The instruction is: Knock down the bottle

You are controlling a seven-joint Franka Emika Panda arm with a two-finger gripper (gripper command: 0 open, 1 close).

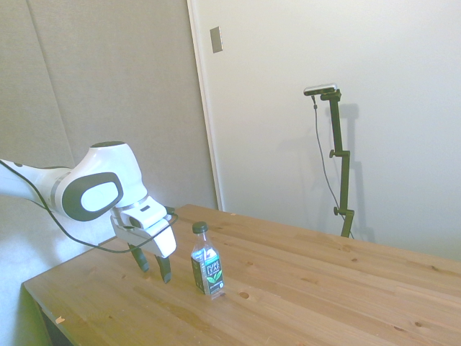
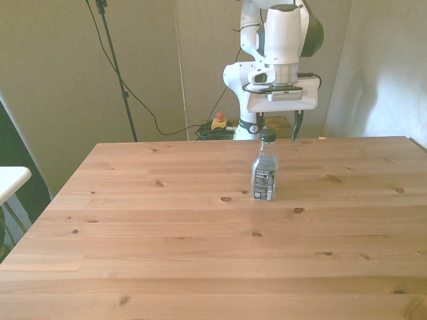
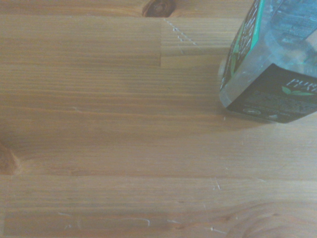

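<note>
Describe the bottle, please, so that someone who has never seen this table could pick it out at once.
Start from the wooden table and find the white arm's gripper hanging low over it with its jaws apart. Just beside that gripper, untouched, stands the bottle: small, clear, upright, with a dark cap and a dark label with a green leaf. Nothing else stands on the tabletop.

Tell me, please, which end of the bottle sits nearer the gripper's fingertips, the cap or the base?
The base: the bottle stands upright, and the open gripper hangs low beside it, below the dark cap.
</note>
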